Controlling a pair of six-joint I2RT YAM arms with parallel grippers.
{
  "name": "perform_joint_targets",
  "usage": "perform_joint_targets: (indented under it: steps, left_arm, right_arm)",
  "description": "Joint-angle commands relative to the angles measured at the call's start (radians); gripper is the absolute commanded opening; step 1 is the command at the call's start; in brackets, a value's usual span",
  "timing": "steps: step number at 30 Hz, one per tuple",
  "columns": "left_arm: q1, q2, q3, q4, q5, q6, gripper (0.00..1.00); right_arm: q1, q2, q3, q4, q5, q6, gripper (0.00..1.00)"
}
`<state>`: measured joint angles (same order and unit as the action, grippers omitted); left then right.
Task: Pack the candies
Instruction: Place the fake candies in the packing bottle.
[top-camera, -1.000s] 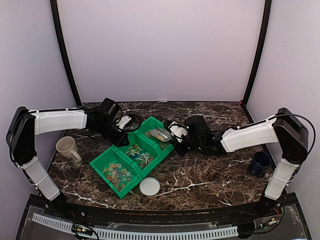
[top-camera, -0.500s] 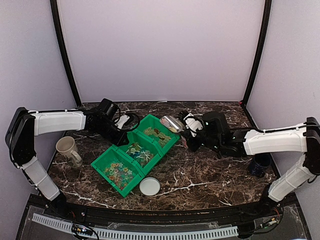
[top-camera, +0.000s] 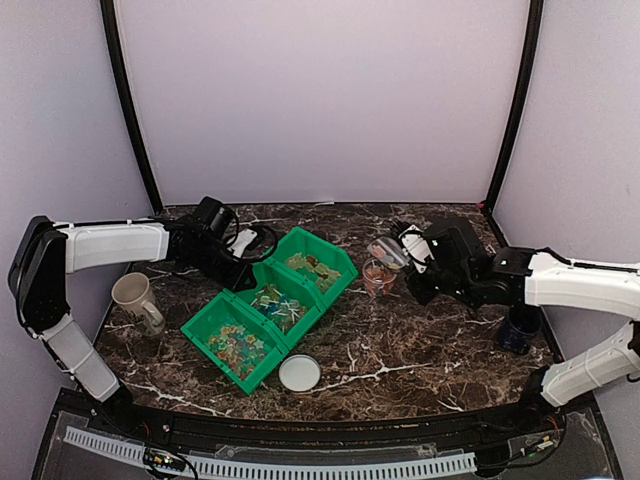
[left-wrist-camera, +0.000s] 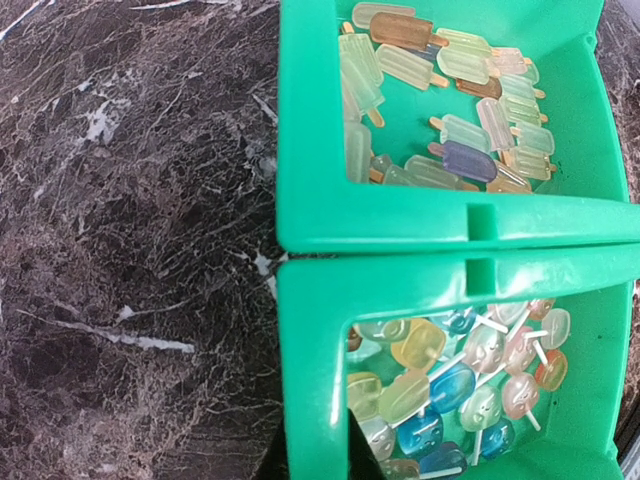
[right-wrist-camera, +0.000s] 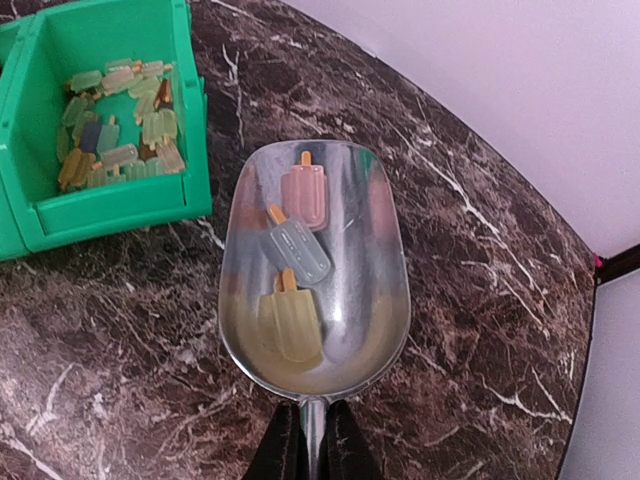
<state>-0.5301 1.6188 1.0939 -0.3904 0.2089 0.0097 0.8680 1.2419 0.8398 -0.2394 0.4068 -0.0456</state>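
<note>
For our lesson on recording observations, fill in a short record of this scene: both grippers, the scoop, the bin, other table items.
left gripper: shut, at the far-left edge of the green bin; hold unclear
right gripper: shut on the handle of the metal scoop
metal scoop: tilted, held up beside the bin, carrying three candies (pink, grey-blue, yellow)
green bin: three compartments, candies in each
others: beige mug, dark blue mug, white lid

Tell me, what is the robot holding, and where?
The right gripper pinches a metal scoop by its handle, three candies inside. Whether the left gripper holds anything cannot be told.
</note>
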Motion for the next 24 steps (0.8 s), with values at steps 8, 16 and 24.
perform_joint_targets:
  steps: [8, 16, 24]
  left_arm:
    - [0.011, -0.068, 0.015, 0.059, 0.072, -0.042, 0.0]
    - [0.012, -0.067, 0.017, 0.059, 0.073, -0.043, 0.0]
    - [0.012, -0.063, 0.018, 0.058, 0.076, -0.043, 0.0]
  right_arm:
    - [-0.007, 0.121, 0.202, -0.37, 0.094, 0.103, 0.0]
    - [-0.009, 0.186, 0.268, -0.474, 0.103, 0.112, 0.0]
    - [-0.009, 0.253, 0.35, -0.559, 0.097, 0.103, 0.0]
